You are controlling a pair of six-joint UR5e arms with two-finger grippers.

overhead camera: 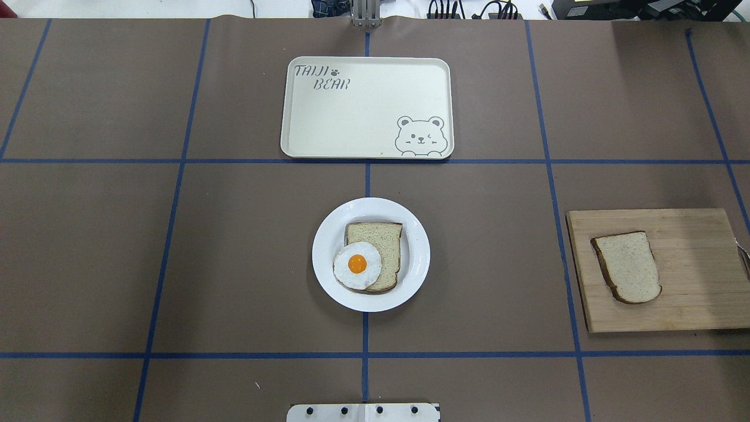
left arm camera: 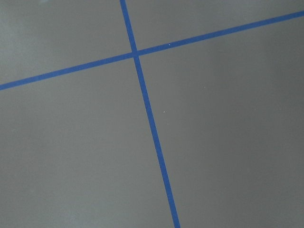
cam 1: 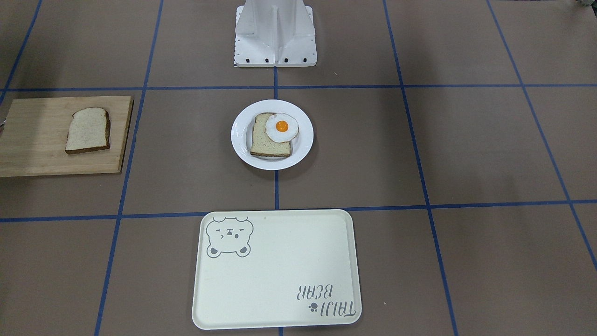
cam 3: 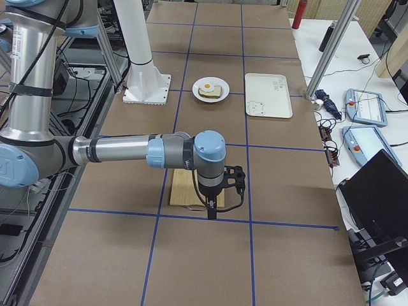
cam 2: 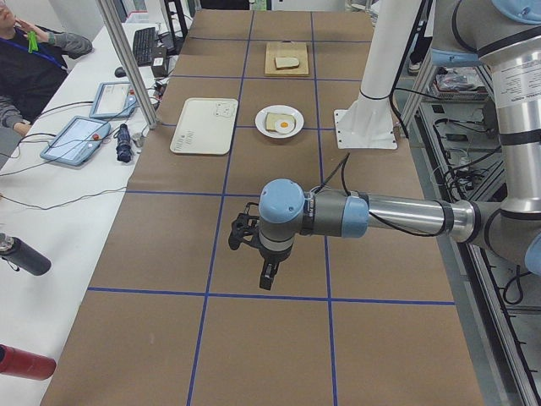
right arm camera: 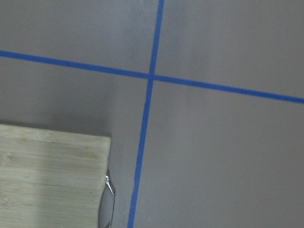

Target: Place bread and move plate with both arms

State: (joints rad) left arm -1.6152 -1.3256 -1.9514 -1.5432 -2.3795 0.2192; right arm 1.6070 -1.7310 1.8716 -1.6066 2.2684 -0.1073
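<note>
The bread [overhead camera: 627, 266], a dark-crusted slice with a domed top, lies on a wooden cutting board [overhead camera: 691, 293] at the table's right; it also shows in the front view [cam 1: 88, 130]. The white plate [overhead camera: 419, 255] sits at the table's centre and carries a squarer slice [overhead camera: 381, 240] with a fried egg [overhead camera: 357, 265] on it. My left gripper [cam 2: 267, 277] hangs over bare table far from the plate, seen only in the left side view. My right gripper [cam 3: 212, 207] hangs by the board's outer end, seen only in the right side view. I cannot tell whether either is open or shut.
A cream bear tray [overhead camera: 351, 117] lies beyond the plate. The white robot base [cam 1: 275, 42] stands on the near side of the plate. The right wrist view shows the board's corner [right arm camera: 47, 175] with a shiny metal item [right arm camera: 108, 199] at its edge. Tablets and a person [cam 2: 25, 68] are at the operators' side.
</note>
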